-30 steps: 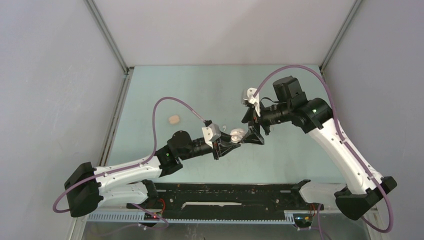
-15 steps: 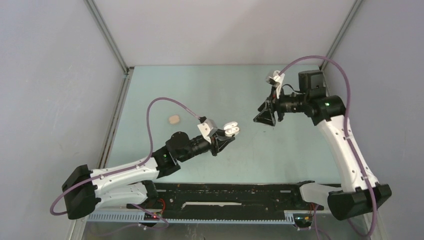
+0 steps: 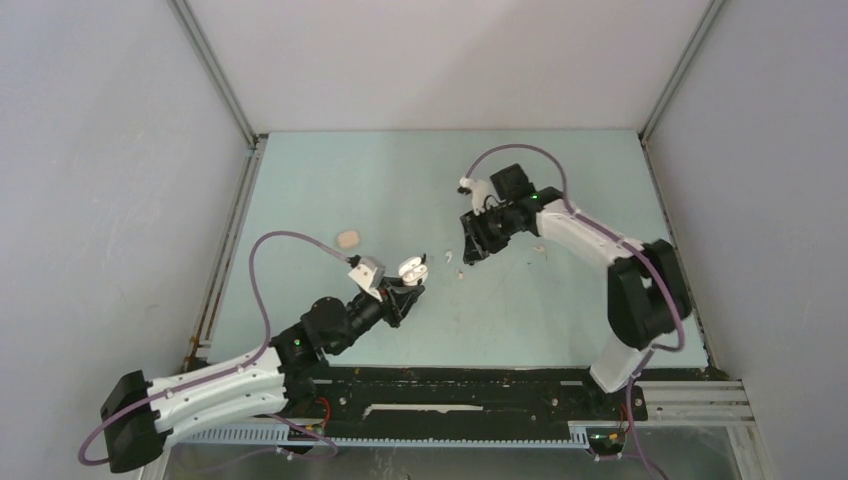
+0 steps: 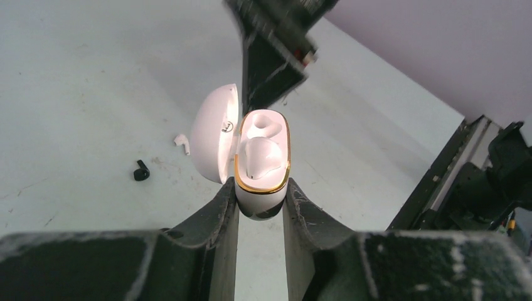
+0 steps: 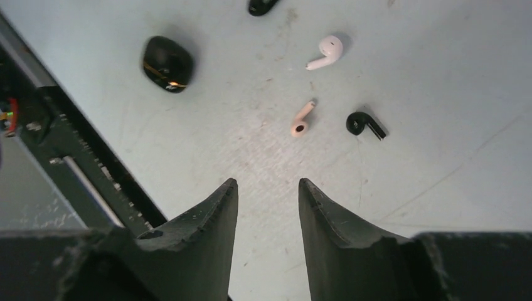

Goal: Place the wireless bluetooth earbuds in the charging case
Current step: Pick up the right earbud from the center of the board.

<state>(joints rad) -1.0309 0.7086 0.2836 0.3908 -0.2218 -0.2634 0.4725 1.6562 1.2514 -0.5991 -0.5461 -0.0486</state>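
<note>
My left gripper (image 4: 260, 185) is shut on the base of a white charging case (image 4: 262, 160) with a gold rim. Its lid (image 4: 213, 135) is hinged open to the left. The case also shows in the top view (image 3: 412, 268), held above the table by the left gripper (image 3: 404, 285). White moulded shapes fill its wells; I cannot tell whether an earbud sits inside. My right gripper (image 5: 266, 182) is open and empty, pointing down over loose earbuds: a white one (image 5: 326, 52), a beige one (image 5: 302, 119) and a black one (image 5: 365, 124). In the top view it (image 3: 470, 252) hovers right of the case.
A closed black case (image 5: 166, 64) lies on the table left of the earbuds. A beige case (image 3: 348, 238) lies far left on the mat. A white earbud (image 4: 181, 142) and a black one (image 4: 141, 170) lie right of the held case. A black rail (image 3: 450, 385) runs along the near edge.
My left arm has drawn back to the near left, keeping the open case. My right arm has swung from the back right down to the middle, over the loose earbuds.
</note>
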